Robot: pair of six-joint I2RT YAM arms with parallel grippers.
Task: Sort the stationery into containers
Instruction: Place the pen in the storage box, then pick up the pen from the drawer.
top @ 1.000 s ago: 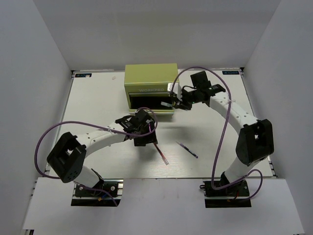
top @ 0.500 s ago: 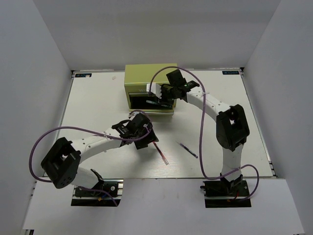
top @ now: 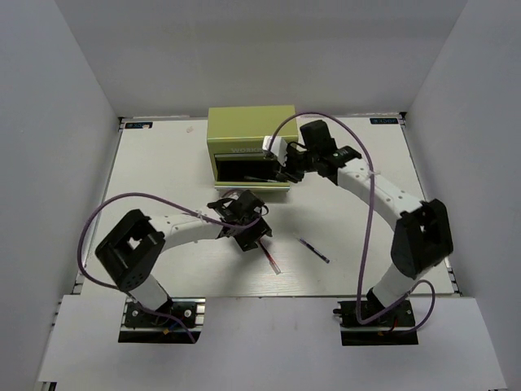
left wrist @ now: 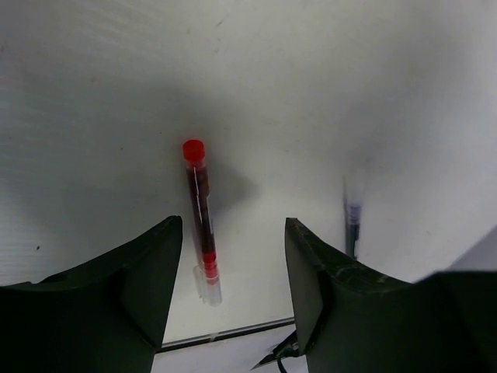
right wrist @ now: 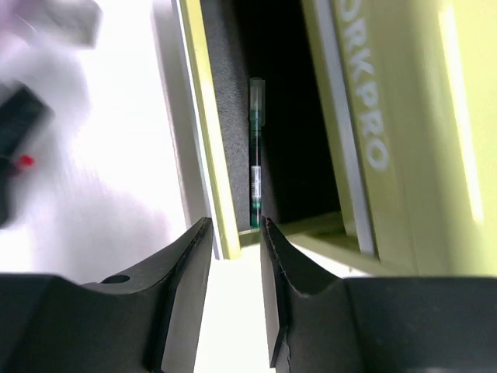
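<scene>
A thin red pen [left wrist: 199, 217] with a clear end lies on the white table [top: 163, 171], between my left gripper's [left wrist: 233, 260] open fingers and nearer the left one. From above, the left gripper [top: 251, 230] hovers just over the red pen's [top: 269, 257] upper end. A dark pen [top: 313, 249] lies to its right, also visible as a dark pen [left wrist: 353, 229] in the left wrist view. My right gripper [right wrist: 235, 233] is open and holds nothing at the corner of the yellow-green chest's [right wrist: 404, 116] open drawer [right wrist: 206, 116]. A teal pen [right wrist: 255, 159] rests inside that drawer.
The chest [top: 248, 126] stands at the back middle of the table with its bottom drawer [top: 244, 185] pulled toward me. The right gripper [top: 289, 167] sits at the drawer's right end. White walls close the table on three sides. Purple cables loop off both arms.
The right gripper opened and the teal pen it carried now lies in the drawer; it swung left over the drawer, then back right. The left gripper moved down-right over the red pen.
</scene>
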